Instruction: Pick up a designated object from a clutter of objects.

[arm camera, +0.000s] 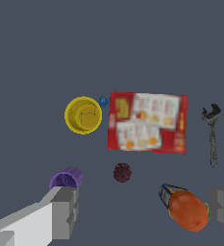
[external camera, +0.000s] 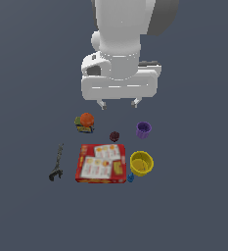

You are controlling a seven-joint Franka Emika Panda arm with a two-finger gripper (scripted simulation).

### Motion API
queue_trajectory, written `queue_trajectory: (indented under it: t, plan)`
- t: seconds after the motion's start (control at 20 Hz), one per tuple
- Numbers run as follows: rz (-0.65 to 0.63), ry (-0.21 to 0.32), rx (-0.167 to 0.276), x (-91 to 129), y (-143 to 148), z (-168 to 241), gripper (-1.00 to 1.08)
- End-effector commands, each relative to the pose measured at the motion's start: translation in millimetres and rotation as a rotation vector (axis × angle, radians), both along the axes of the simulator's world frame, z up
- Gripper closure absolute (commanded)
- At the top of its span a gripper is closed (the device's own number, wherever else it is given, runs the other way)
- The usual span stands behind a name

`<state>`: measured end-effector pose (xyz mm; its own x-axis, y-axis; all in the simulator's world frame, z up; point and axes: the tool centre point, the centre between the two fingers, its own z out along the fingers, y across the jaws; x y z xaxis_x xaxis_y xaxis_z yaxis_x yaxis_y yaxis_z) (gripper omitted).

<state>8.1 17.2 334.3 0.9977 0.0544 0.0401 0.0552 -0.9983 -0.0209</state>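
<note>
The designated object, a small dark maroon ball [external camera: 114,136] [arm camera: 122,172], rests on the grey floor between the purple cup [external camera: 144,129] [arm camera: 66,178] and the orange ball [external camera: 87,119] [arm camera: 188,210]. My gripper [external camera: 119,104] [arm camera: 144,211] hangs open well above the floor, behind the clutter, with nothing between its fingers [arm camera: 65,211]. In the wrist view the maroon ball lies just beyond the gap between the fingers. A red flat printed box [external camera: 101,163] [arm camera: 147,122] lies on the ball's other side.
A yellow cup [external camera: 141,163] [arm camera: 83,115] stands upright beside the red box, with a tiny blue piece [external camera: 130,177] [arm camera: 103,101] next to it. A dark wrench [external camera: 57,163] [arm camera: 212,134] lies at the exterior view's left. The orange ball sits on a small yellow-green item.
</note>
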Motion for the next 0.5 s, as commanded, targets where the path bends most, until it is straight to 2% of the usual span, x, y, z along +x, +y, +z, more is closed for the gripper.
queue_trajectory:
  t: [0.0, 0.45]
  plan:
    - [0.001, 0.0, 0.001, 0.0, 0.2, 0.4, -0.92]
    - [-0.029, 0.004, 0.0, -1.1, -1.2, -28.1, -0.92]
